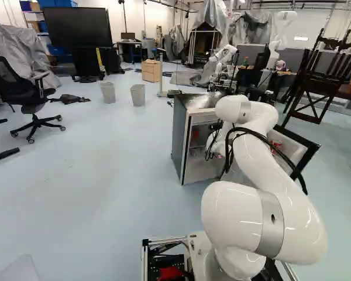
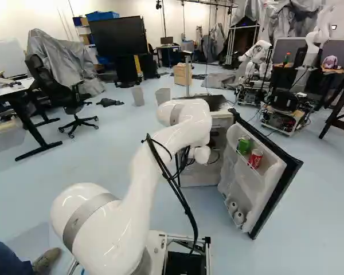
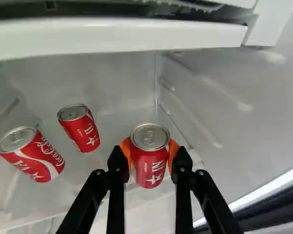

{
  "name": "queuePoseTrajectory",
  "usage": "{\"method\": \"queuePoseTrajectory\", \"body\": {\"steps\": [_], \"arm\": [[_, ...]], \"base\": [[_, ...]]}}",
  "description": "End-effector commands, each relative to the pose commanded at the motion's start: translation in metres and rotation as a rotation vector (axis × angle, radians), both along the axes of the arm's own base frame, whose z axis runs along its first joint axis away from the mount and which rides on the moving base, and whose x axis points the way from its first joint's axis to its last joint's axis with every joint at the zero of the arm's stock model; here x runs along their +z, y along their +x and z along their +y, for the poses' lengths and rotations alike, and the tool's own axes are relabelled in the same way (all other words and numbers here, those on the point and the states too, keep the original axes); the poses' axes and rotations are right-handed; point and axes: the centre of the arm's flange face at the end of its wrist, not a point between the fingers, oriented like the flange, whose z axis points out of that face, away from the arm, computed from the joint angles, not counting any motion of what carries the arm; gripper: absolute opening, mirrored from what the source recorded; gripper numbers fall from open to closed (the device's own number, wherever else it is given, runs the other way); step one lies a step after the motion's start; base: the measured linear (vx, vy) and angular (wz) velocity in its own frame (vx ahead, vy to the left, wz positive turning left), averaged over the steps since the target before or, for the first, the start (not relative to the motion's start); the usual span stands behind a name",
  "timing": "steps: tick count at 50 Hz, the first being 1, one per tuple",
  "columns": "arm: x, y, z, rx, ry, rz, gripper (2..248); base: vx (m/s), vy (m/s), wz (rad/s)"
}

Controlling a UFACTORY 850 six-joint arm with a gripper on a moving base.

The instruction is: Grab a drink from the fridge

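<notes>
Inside the fridge (image 1: 183, 140), door (image 2: 272, 192) open, my arm (image 2: 126, 212) reaches below the white ledge (image 3: 117, 36) w/ jaws holding a red can (image 3: 148, 163). Grasp's prob. done; next I'd lift min. & back out, avoiding ledge contact.

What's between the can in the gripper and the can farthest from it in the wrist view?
Another red can, set a little deeper in the fridge, as the wrist view shows.

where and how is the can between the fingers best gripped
Take the can by its straight sides, below the lid, from the open front of the fridge: it is lid up, its round body suits two opposed pads, and the ledge above likely hinders coming from overhead.
</notes>
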Motion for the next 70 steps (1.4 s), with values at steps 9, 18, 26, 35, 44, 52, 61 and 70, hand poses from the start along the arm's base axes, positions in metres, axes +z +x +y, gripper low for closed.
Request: {"method": "queuePoseTrajectory", "body": {"steps": [9, 18, 26, 35, 44, 52, 61, 70], "arm": [[0.019, -0.015, 0.009, 0.002, 0.01, 0.023, 95], [0.037, -0.031, 0.017, 0.005, 0.019, 0.043, 95], [0.052, -0.046, 0.025, 0.007, 0.026, 0.059, 95], [0.07, -0.062, 0.034, 0.009, 0.033, 0.075, 95], [0.086, -0.078, 0.043, 0.012, 0.039, 0.089, 95], [0.101, -0.093, 0.052, 0.015, 0.044, 0.1, 95], [0.117, -0.11, 0.061, 0.018, 0.048, 0.111, 95], [0.132, -0.128, 0.07, 0.021, 0.052, 0.12, 95]], "base": [[0.0, 0.0, 0.0], [0.0, 0.0, 0.0], [0.0, 0.0, 0.0], [0.0, 0.0, 0.0], [0.0, 0.0, 0.0], [0.0, 0.0, 0.0], [0.0, 0.0, 0.0], [0.0, 0.0, 0.0]]}}
